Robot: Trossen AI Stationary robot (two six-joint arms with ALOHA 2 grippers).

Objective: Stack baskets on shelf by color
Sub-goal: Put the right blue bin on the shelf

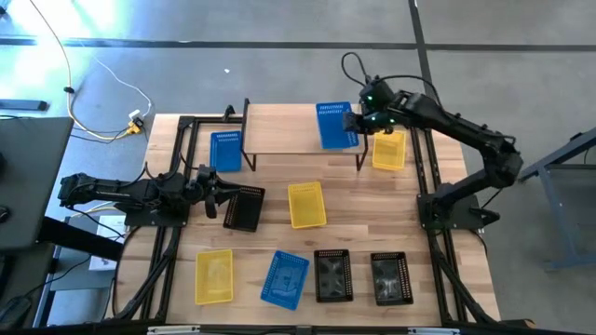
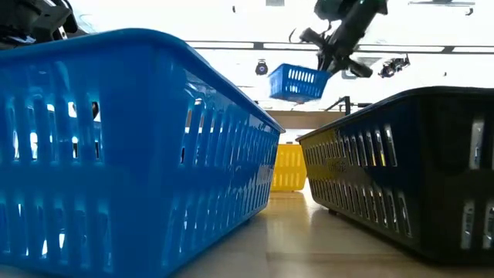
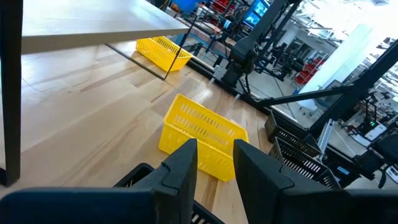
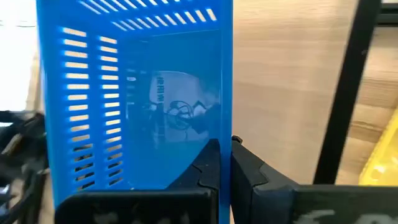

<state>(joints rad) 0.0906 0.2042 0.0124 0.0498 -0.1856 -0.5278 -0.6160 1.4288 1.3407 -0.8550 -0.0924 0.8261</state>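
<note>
Left gripper (image 1: 216,193) is hovering, part open and empty, near a black perforated plastic basket (image 1: 244,208) on the table; further right, the right gripper (image 1: 357,121) – fingers pinched shut – is holding a blue mesh basket (image 1: 335,126) above the small wooden shelf (image 1: 284,130)

A robotics lab or workshop is showing here: the wooden tabletop (image 1: 372,209) is sitting inside a black metal frame (image 1: 177,177) on a grey concrete floor (image 1: 186,56), with loose cables (image 1: 102,116) trailing across it. Beyond the tabletop, more dark robot rigs (image 3: 261,37), glowing screens (image 3: 256,11) and red equipment (image 3: 305,68) are crowding a bright open hall.
</note>
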